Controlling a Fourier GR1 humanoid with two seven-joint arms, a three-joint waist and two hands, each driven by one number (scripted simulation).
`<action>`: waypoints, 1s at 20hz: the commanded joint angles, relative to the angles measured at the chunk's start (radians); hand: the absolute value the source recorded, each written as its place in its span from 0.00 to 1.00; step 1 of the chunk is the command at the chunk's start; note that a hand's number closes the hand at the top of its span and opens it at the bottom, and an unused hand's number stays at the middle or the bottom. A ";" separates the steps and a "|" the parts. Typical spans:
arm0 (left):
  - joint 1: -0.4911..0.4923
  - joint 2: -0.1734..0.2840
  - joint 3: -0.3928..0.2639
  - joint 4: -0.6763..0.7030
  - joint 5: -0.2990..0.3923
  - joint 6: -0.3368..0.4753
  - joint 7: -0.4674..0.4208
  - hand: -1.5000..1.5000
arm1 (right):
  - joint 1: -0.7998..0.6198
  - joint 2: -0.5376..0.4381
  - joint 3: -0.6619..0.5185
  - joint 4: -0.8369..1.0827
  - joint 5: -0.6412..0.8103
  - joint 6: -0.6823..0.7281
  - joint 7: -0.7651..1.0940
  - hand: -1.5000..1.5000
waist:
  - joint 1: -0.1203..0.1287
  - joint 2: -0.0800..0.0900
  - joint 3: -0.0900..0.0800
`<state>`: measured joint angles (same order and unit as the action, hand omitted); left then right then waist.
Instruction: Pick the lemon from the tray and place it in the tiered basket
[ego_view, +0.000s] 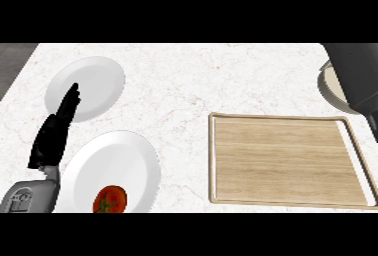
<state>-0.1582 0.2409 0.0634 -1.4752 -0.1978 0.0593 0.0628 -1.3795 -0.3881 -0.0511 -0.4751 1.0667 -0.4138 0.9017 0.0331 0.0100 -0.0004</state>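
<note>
- Counter (221, 80) of pale marble fills my head view, and I am looking steeply down on it.
- At the right I see the wooden tray (284, 160), a light plank surface with a raised pale rim; I can find no lemon on it, and no lemon anywhere else in my view, so I cannot tell where the fruit is.
- At the far right edge a dark grey arm-like shape (358, 75) crosses the corner above the tray; it covers part of a round pale rim (328, 87) there, and I cannot tell whether that is the tiered basket.
- The right hand does not show in my view at all.
- The left hand (57, 130) comes in from the near left on its grey forearm (29, 197); its black fingers are straight and held together, pointing away from me.
- Those fingertips lie over the far white plate (100, 75) at the left; I cannot tell if they touch it.
- A second white plate (122, 160) sits nearer, just right of the hand, and carries a red tomato (110, 199) with a green stem at its near edge.
- The two plates lie close together, well apart from the tray.
</note>
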 joint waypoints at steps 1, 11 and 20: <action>-0.007 -0.019 -0.014 -0.014 -0.012 0.009 0.014 0.50 | -0.054 -0.034 -0.020 0.099 0.001 0.031 -0.062 1.00 | 0.004 0.003 0.000; -0.007 0.001 0.004 0.002 -0.002 -0.015 0.000 0.50 | 0.007 -0.175 0.083 0.251 0.158 0.082 -0.082 1.00 | 0.010 0.006 0.000; -0.005 -0.002 0.018 0.001 -0.004 -0.009 -0.009 0.50 | 0.073 -0.333 0.033 0.297 0.127 0.078 -0.281 1.00 | 0.005 0.006 0.002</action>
<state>-0.1668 0.2330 0.0717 -1.4654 -0.1998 0.0481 0.0589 -1.3431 -0.6609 0.0077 -0.1962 1.2147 -0.3290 0.7194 0.0386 0.0155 0.0004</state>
